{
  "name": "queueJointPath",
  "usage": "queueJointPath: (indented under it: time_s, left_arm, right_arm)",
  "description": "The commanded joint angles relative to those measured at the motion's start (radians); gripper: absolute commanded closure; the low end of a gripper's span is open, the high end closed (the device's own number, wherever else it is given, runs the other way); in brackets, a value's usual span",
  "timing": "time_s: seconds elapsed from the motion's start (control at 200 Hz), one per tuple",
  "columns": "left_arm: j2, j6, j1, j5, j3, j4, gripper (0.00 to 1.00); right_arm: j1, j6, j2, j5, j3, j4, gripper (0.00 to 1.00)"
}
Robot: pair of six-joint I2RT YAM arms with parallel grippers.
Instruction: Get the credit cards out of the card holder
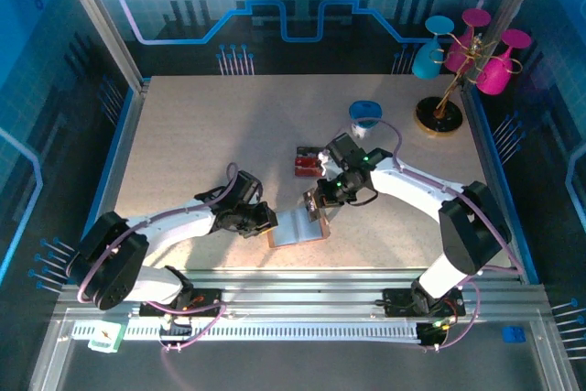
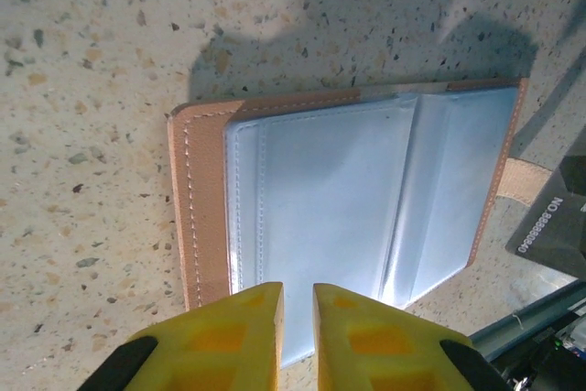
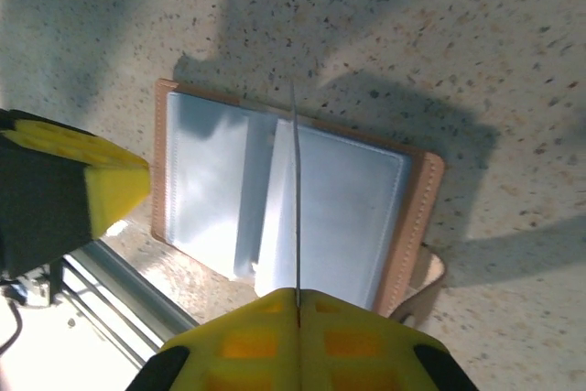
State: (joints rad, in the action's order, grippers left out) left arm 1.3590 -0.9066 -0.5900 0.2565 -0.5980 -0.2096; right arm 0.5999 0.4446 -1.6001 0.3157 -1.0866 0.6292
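The card holder (image 1: 295, 228) (image 2: 330, 190) (image 3: 352, 203) lies open on the table near the front edge, pale grey-blue inside with a tan rim. My left gripper (image 1: 267, 222) (image 2: 298, 288) hovers over its left edge. The yellow fingers are a narrow gap apart, with nothing between them. My right gripper (image 1: 322, 202) (image 3: 298, 292) is over the holder's right half, shut on a thin flat sheet (image 3: 295, 180) seen edge-on. I cannot tell whether that sheet is a card or an inner leaf. A red card (image 1: 306, 169) and a dark card (image 1: 306, 153) lie just behind the holder.
A blue cup (image 1: 366, 114) stands behind the cards. A stand (image 1: 439, 114) with pink and blue glasses is at the back right. The table's metal front rail (image 1: 302, 283) runs close in front of the holder's near edge.
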Motion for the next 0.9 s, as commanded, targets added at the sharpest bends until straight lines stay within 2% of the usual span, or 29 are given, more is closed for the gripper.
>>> queueJointPath:
  time_s: [0.0, 0.385, 0.605, 0.895]
  left_arm:
    - [-0.036, 0.013, -0.003, -0.023, 0.009, -0.03, 0.84]
    - [-0.079, 0.011, 0.003, -0.025, 0.041, -0.016, 0.84]
    - [0.011, 0.02, -0.006, 0.04, -0.004, 0.058, 0.84]
    - [0.126, 0.038, -0.023, 0.079, -0.05, 0.095, 0.83]
  right_arm:
    - [-0.004, -0.108, -0.021, -0.06, -0.062, 0.133, 0.93]
    - [0.019, -0.353, -0.099, -0.204, -0.255, 0.32, 0.93]
    - [0.023, -0.37, -0.138, -0.261, -0.329, 0.373, 0.93]
    - [0.024, -0.359, -0.103, -0.291, -0.309, 0.379, 0.93]
